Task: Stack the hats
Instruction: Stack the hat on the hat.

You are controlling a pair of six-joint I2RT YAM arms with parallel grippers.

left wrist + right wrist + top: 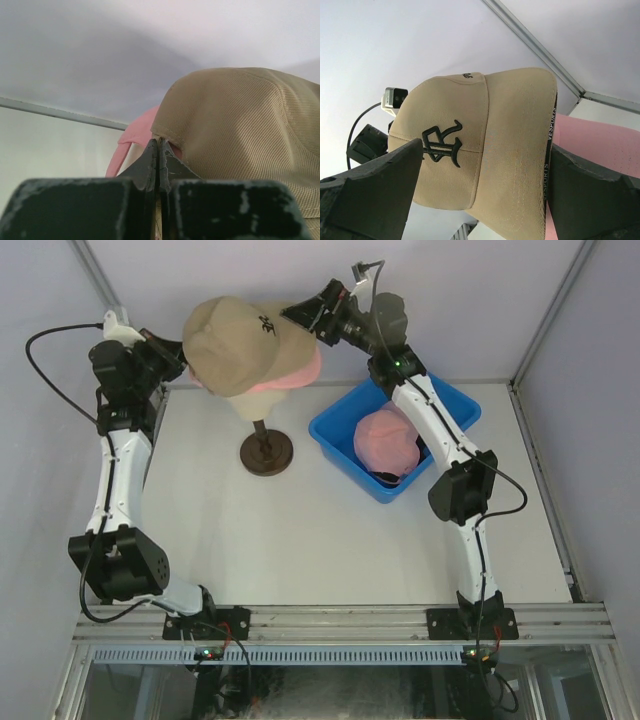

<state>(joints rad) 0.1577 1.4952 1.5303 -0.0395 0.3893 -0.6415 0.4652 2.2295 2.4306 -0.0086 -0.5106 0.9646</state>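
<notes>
The tan cap [485, 150] carries a black embroidered monogram [440, 145] on its front panel, its letters too stylised to read. A dark band [551, 145] along the cap's brim edge reads "VESPORTS". Small black stitching [466, 75] on the cap's crown is illegible.

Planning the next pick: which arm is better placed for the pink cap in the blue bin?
Likely right. The right pincer is open and that arm crosses the blue plastic bin holding the pink fabric baseball cap. The left pincer is shut behind the tan fabric cap.
</notes>
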